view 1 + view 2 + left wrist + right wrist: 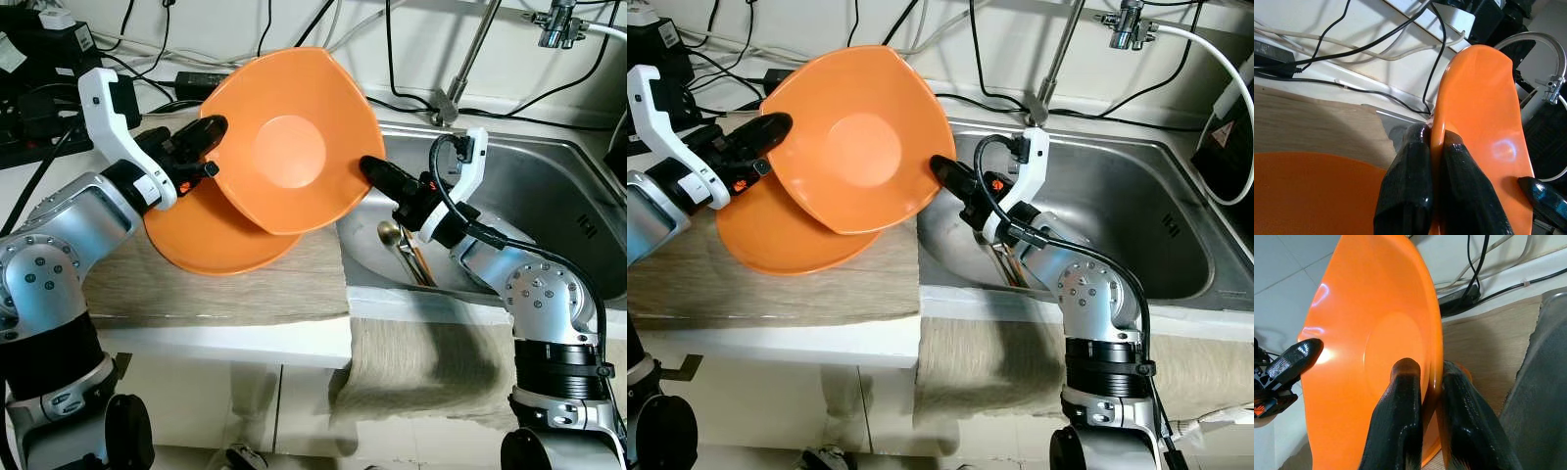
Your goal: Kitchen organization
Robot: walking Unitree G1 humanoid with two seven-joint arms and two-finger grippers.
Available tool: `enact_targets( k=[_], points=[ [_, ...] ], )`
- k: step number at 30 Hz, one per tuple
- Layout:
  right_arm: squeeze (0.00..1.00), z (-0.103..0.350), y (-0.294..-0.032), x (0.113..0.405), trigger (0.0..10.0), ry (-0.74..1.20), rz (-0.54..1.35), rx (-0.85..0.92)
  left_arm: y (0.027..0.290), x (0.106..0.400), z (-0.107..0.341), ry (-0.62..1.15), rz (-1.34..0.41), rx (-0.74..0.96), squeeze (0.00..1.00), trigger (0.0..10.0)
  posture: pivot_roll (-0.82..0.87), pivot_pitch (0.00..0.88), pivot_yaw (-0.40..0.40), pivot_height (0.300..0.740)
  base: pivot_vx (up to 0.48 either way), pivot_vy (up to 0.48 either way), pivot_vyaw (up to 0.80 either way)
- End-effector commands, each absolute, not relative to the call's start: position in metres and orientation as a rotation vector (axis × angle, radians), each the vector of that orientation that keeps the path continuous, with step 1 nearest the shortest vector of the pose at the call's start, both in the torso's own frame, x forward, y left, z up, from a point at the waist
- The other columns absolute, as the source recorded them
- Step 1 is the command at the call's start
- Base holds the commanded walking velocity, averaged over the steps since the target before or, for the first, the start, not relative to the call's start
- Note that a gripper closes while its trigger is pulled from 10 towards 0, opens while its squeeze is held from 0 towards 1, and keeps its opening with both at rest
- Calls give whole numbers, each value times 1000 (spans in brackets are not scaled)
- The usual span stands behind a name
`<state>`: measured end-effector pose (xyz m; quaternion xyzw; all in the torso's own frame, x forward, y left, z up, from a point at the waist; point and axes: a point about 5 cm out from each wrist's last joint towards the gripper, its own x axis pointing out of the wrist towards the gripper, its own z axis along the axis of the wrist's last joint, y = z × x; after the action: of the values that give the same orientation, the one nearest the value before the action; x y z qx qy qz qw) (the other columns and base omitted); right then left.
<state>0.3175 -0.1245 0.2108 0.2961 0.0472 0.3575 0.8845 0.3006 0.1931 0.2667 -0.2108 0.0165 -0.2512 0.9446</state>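
Beige woven cloth (245, 284) covers the counter (225, 338) nearest you and hangs over its front edge by the sink. On it lies a flat orange plastic plate (211, 245), and tilted up above that plate, clear of the cloth, you are holding a deep orange plastic bowl-plate (289, 137) between both arms. Your left gripper (211, 132) has its jaws closed on the rim at the bowl-plate's left edge; your right gripper (372, 171) has its jaws pinched on the opposite rim, over the near corner of the stainless steel sink (549, 186). A metal spoon and chopsticks (407, 255) lie in the basin just below that right arm. Further back, black cables (411, 98) trail along the wall and a tap (1127, 24) stands over the sink.

You look to be mid-transfer, passing the bowl-plate from your left gripper to your right. Next calls for releasing the rim with the left gripper, then carrying the bowl-plate over the sink with the right arm alone.
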Motion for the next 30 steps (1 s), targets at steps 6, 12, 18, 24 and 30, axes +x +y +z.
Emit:
enact_targets(
  k=[6, 12, 18, 24, 30],
  points=[
    [0, 215, -134, 319, 0, 74, 695, 609, 184, 297, 277, -15, -587, -414, 0, 0, 11, 0, -58, 740, 0, 0, 0],
    [0, 220, -139, 322, 0, 40, 672, 654, 182, 296, 279, -18, -612, -430, 1000, 10000, 11, 0, -58, 740, 0, 0, 0],
    [0, 226, -147, 326, 0, -7, 635, 671, 186, 298, 279, -29, -576, -432, 1000, 10000, 12, 0, -60, 740, 0, 0, 0],
    [0, 233, -172, 334, 0, -63, 520, 672, 195, 301, 285, -104, -499, -406, 580, 10000, 12, 0, -60, 740, 0, 0, 0],
    [0, 241, -199, 342, 0, -132, 363, 568, 181, 293, 284, -126, -598, -235, 0, 10000, 11, 0, -57, 740, 0, 0, 0]
  ],
)
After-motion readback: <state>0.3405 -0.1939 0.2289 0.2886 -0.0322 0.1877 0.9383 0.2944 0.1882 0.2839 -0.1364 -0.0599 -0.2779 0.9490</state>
